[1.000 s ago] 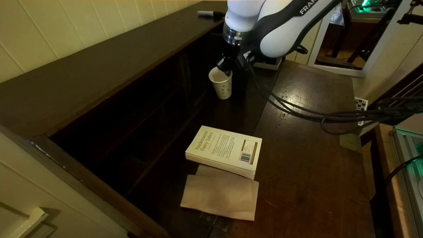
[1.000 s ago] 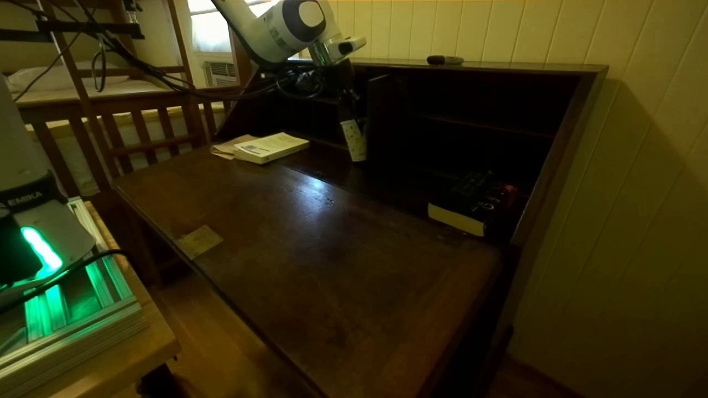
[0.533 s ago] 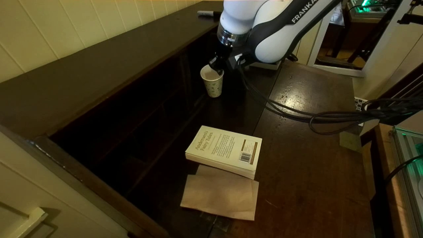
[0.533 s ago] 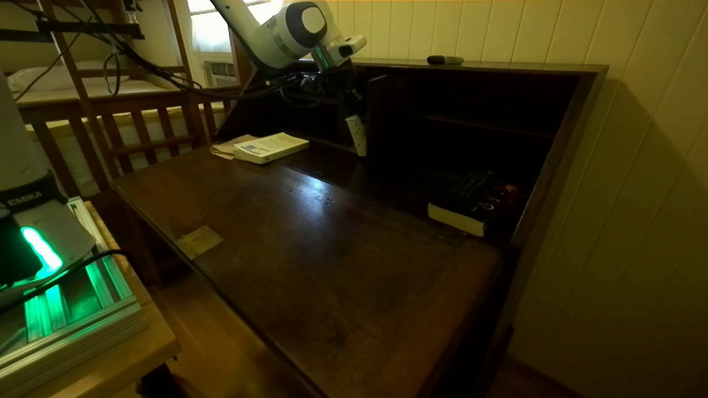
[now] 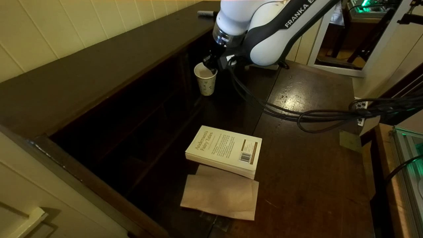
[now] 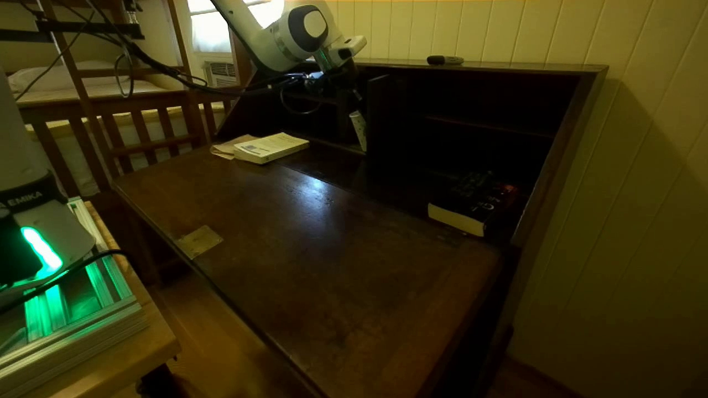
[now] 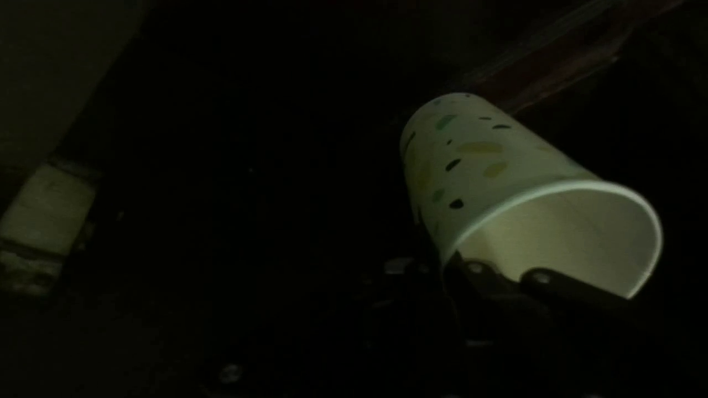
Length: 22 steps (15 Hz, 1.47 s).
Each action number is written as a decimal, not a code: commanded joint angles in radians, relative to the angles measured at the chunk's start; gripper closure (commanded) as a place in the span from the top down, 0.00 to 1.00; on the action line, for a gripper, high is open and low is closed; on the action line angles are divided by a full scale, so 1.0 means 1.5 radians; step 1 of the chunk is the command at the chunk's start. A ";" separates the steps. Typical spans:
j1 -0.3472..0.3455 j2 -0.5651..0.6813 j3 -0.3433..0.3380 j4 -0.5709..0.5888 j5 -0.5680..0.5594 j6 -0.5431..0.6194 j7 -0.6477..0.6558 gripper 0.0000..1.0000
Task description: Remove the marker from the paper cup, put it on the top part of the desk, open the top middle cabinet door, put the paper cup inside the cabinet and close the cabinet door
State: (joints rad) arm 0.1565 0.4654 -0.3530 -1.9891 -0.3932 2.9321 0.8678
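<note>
My gripper (image 5: pixel 211 66) is shut on the rim wall of the paper cup (image 5: pixel 207 82). In the wrist view one finger (image 7: pixel 475 276) reaches inside the cup's mouth, while the other is mostly lost in darkness outside the wall. The white cup with small coloured flecks hangs tilted above the desk, in front of the compartments. Seen in an exterior view, the cup (image 6: pixel 359 131) is beside a dark door panel (image 6: pixel 378 116) that stands open from the cabinet. The marker (image 6: pixel 445 59) lies on the top part of the desk (image 6: pixel 525 65); the arm partly covers it in an exterior view.
A white book (image 5: pixel 224 150) and a brown paper sheet (image 5: pixel 219 195) lie on the desk surface (image 5: pixel 307 172). A thick dark book (image 6: pixel 470 207) sits at the desk's other end. Cables (image 5: pixel 297 115) hang from the arm. A reddish wooden edge (image 7: pixel 553 72) shows near the cup's base.
The gripper has carried the cup deeper toward the compartments and slightly up, alongside the open door panel. Its hold on the cup is unchanged, and the marker and books have stayed put.
</note>
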 commanded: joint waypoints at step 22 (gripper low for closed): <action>0.010 0.091 0.016 0.115 0.174 0.007 0.026 0.01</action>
State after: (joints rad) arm 0.1619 0.5743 -0.3223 -1.8538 -0.1767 2.9394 0.9309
